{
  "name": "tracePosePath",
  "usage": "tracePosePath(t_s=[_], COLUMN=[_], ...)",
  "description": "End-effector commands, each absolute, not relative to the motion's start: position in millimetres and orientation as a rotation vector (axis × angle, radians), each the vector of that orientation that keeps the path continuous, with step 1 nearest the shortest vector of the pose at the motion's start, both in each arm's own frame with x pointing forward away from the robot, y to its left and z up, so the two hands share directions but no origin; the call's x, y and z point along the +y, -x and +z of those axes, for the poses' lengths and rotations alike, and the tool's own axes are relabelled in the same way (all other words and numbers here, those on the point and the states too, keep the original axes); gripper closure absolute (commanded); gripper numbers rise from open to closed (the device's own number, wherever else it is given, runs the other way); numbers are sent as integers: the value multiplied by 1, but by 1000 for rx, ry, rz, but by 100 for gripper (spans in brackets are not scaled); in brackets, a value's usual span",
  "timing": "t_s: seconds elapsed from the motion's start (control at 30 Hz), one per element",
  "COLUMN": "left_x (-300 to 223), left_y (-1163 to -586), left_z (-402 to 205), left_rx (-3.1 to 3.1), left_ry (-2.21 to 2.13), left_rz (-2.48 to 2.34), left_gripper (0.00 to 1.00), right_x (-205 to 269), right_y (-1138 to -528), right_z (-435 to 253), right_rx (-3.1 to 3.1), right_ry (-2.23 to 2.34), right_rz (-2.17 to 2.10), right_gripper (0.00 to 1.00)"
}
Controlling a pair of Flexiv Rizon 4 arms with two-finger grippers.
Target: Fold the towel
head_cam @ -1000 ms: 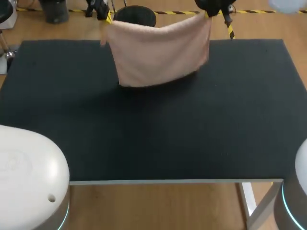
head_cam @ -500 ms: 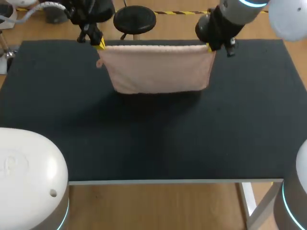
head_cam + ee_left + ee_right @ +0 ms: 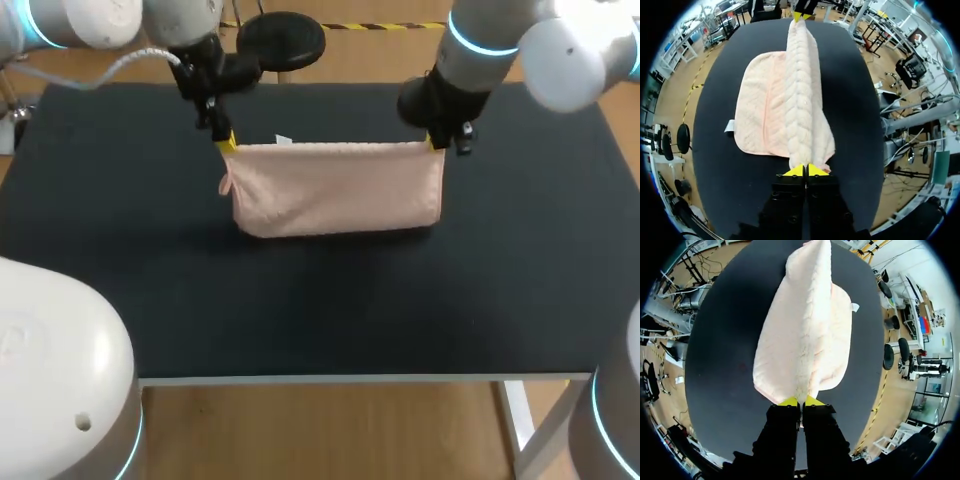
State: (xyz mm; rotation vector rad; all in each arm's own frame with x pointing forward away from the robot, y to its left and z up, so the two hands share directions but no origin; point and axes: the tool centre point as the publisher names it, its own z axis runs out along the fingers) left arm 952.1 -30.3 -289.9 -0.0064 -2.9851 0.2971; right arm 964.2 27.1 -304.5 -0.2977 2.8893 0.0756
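The left fingers are closed on the left top corner of the pink towel. The towel is stretched between both arms over the far middle of the black surface. Its top edge is raised and taut, and its lower part rests on the surface. The right fingers are closed, pinching the towel's right top corner.

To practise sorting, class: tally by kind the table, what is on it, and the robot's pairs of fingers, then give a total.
Towel: 1, the pale pink towel
Pairs of fingers: 2, the left fingers and the right fingers, each shut on an upper corner of the towel
Table: 1, the black table
Total: 4
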Motion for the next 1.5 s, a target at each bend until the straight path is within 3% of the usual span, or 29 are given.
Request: tracePosePath(t_s=[0.03,0.63,0.67,0.7,0.73,1.5], left_x=[-37,-46,-47,-47,-47,7], left_y=[-981,-1039,-1039,-1039,-1040,-1007], left_z=[-321,-355,-355,-355,-354,-288], left_rx=[-2849,-2840,-2843,-2837,-2837,-2785], left_ry=[-4,48,65,72,74,284], left_rz=[264,208,215,214,221,886], left_gripper=[100,100,100,45,0,0], right_x=[34,40,40,40,39,17], right_y=[-992,-1037,-1038,-1038,-1039,-1030], right_z=[-342,-374,-373,-373,-372,-306], right_rx=[2937,2972,2972,2974,2979,2812], right_ry=[319,325,324,322,303,259], right_rz=[53,21,21,18,9,-57], right_gripper=[100,100,91,10,0,0])
